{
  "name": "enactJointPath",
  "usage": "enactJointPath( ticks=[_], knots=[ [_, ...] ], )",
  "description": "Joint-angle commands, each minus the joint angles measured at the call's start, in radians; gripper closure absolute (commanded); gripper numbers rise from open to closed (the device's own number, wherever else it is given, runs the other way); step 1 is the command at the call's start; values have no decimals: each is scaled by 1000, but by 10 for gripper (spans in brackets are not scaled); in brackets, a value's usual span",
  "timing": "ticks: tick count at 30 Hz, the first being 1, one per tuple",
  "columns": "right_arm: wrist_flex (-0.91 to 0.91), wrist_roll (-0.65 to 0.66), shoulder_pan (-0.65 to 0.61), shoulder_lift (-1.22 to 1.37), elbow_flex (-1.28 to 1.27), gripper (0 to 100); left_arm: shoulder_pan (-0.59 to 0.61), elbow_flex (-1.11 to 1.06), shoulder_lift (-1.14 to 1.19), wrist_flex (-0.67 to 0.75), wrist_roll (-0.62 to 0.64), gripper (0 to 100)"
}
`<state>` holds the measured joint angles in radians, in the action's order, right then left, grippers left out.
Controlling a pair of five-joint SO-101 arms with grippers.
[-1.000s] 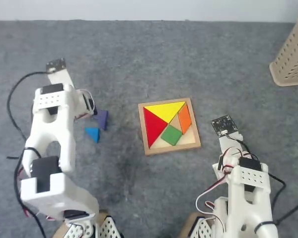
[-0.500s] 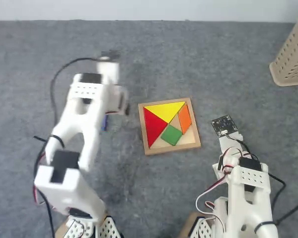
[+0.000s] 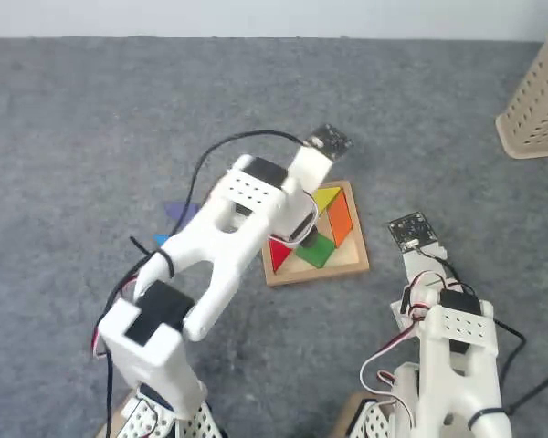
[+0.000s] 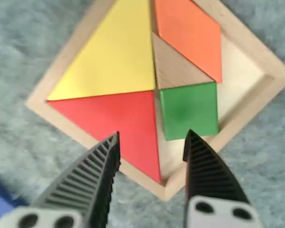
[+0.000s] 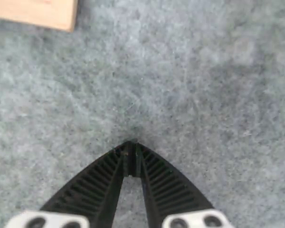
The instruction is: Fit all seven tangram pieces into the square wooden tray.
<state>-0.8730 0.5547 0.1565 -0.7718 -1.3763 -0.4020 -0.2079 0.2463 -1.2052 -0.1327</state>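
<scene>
The square wooden tray (image 4: 270,71) lies on the grey carpet and holds a yellow triangle (image 4: 114,57), a red triangle (image 4: 118,114), an orange parallelogram (image 4: 190,28), a tan triangle (image 4: 173,69) and a green square (image 4: 187,109). My left gripper (image 4: 152,137) hangs open above the tray's red and green corner, with nothing between its fingers. In the high view the left arm (image 3: 247,210) covers much of the tray (image 3: 315,271). Two blue pieces (image 3: 178,212) (image 3: 158,242) lie on the carpet left of the tray. My right gripper (image 5: 131,145) is shut over bare carpet.
A perforated beige basket (image 3: 534,100) stands at the far right edge. The right arm (image 3: 452,328) stays near the front, right of the tray, whose corner (image 5: 33,12) shows in its wrist view. Open carpet lies behind the tray.
The left arm has swung right, from beside the two blue pieces to over the tray. The blue pieces remain on the carpet. The right arm has not moved.
</scene>
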Motion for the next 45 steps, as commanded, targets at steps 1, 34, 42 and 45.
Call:
enactJointPath(
  ticks=[1,34,42,45],
  knots=[
    [15,18,8,-25,2,992,-11,4,8,20,-8,794],
    [16,18,8,-25,2,992,114,159,143,63,-49,794],
    [16,18,7,-25,2,992,232,160,-180,-95,0,794],
    [16,18,7,-25,2,992,359,139,-212,-141,51,791]
  ],
)
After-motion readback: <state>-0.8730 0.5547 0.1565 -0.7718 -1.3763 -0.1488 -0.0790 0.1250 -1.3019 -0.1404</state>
